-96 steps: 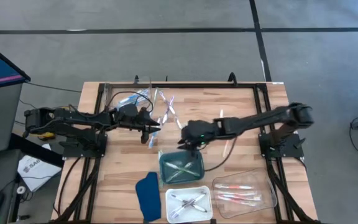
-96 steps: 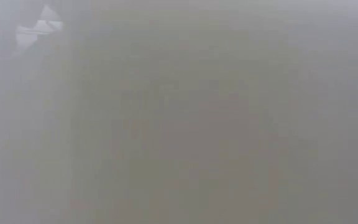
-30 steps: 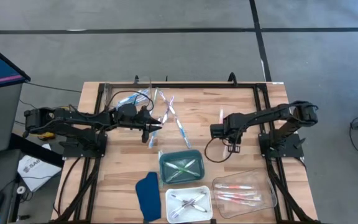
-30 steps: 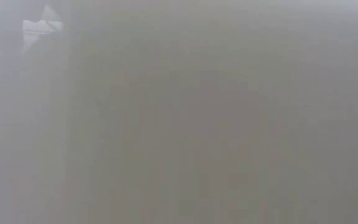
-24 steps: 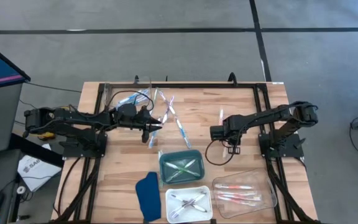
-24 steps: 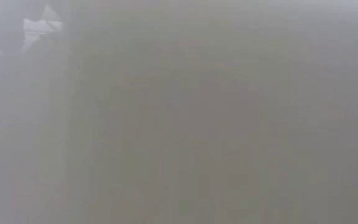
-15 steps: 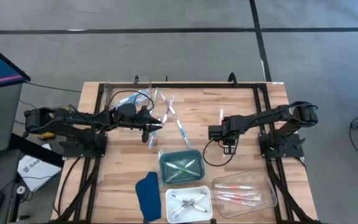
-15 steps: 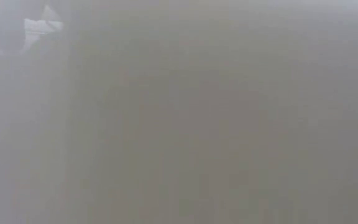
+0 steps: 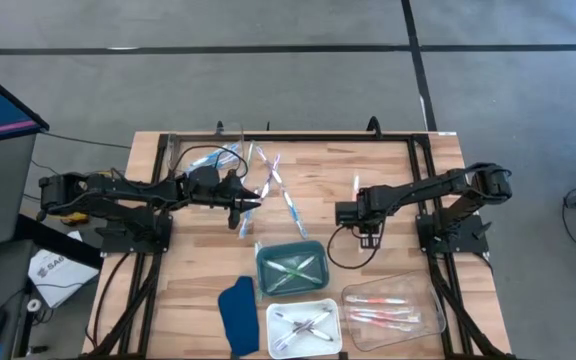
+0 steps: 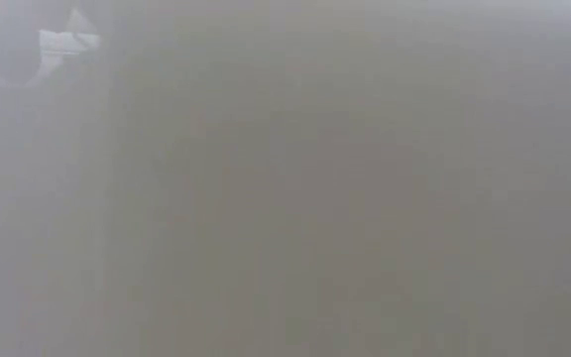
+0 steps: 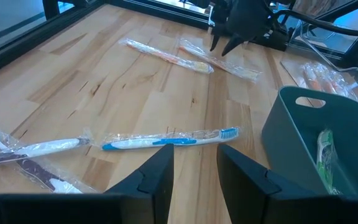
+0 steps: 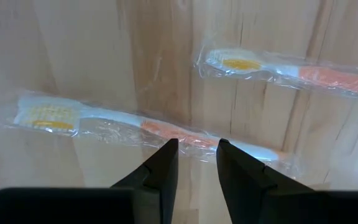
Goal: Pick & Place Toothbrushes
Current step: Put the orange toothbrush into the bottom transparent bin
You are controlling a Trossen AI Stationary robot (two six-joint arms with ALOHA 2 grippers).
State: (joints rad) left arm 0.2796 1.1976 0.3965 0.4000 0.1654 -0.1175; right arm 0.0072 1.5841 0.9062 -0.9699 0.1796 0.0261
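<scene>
Wrapped toothbrushes lie loose on the wooden table. A blue toothbrush point(image 11: 166, 140) lies crosswise just beyond my left gripper point(image 11: 195, 149), which is open and holds nothing. My left gripper point(image 9: 244, 208) stands left of the table's middle. My right gripper point(image 12: 194, 144) is open and points down over the handle of an orange toothbrush point(image 12: 148, 127). I cannot tell whether it touches that toothbrush. A second orange toothbrush point(image 12: 291, 71) lies beside the first one. In the high view my right gripper point(image 9: 365, 238) is right of centre.
Along the near edge stand a green tray point(image 9: 291, 268) with green toothbrushes, a white tray point(image 9: 303, 325) and a clear tray point(image 9: 393, 305) with pink-orange ones. Beside them lies a dark blue cloth point(image 9: 236, 310). More loose toothbrushes point(image 9: 268, 180) lie at the far left. The low view is fogged.
My right gripper has tipped much more steeply down over the orange toothbrushes and has moved well to the right and lower. My left gripper has kept still.
</scene>
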